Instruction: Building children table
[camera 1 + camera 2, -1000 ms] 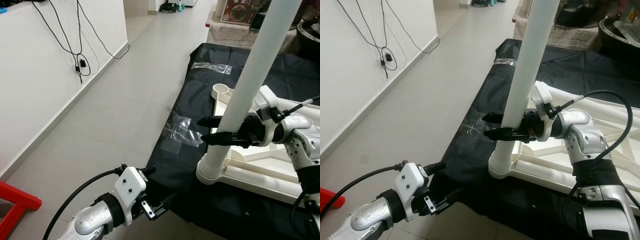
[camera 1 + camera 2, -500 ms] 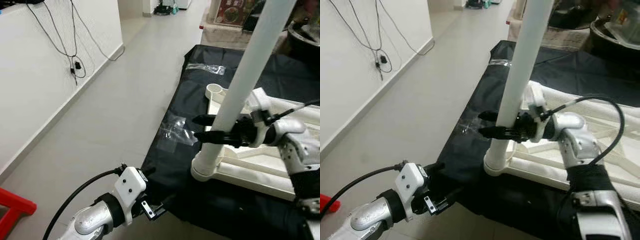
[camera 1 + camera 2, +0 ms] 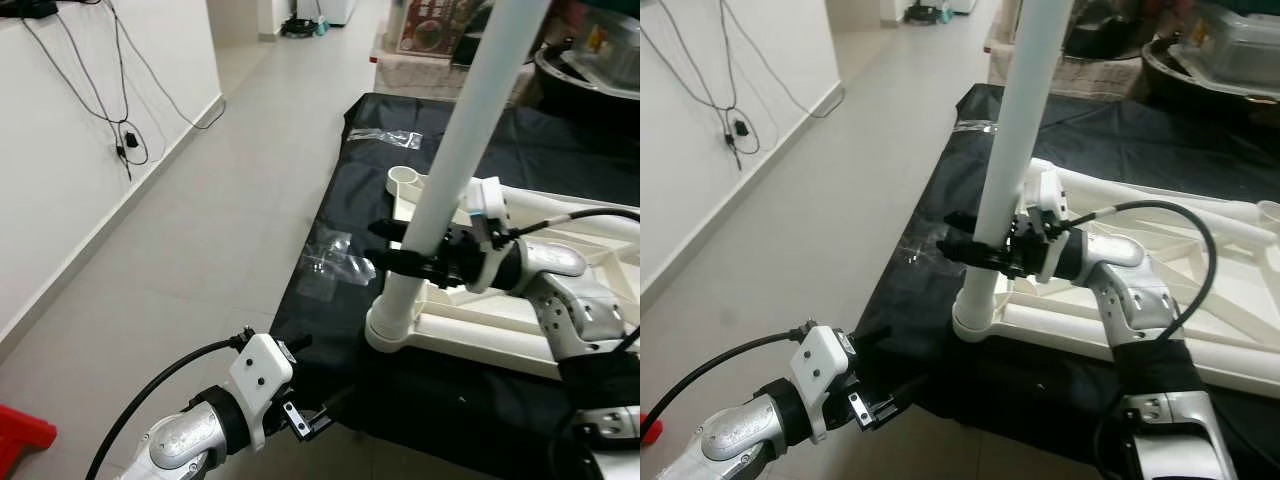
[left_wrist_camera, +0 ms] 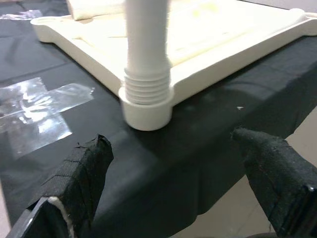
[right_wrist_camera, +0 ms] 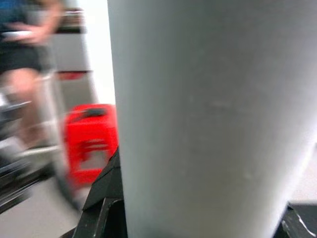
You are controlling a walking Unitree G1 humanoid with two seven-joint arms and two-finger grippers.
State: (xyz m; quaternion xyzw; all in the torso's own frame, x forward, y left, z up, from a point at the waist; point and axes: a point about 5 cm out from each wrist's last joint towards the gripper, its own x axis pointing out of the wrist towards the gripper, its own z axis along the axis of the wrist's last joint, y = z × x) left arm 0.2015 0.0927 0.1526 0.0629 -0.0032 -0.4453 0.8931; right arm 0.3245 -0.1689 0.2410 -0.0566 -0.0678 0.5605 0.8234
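Camera shifted, grip same | right gripper (image 3: 398, 246) pinching leg (image 3: 462, 130) in tabletop (image 3: 520, 320) socket | left gripper (image 4: 183, 173) spread, low

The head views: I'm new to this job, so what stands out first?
A tall white table leg stands in the corner socket of an upturned white tabletop on a black sheet. The right gripper clasps the leg low down. The left gripper hangs open over the edge of the sheet.

Right end effector (image 3: 975, 243) grips the white leg (image 3: 1012, 160) standing in the tabletop's (image 3: 1200, 310) corner socket
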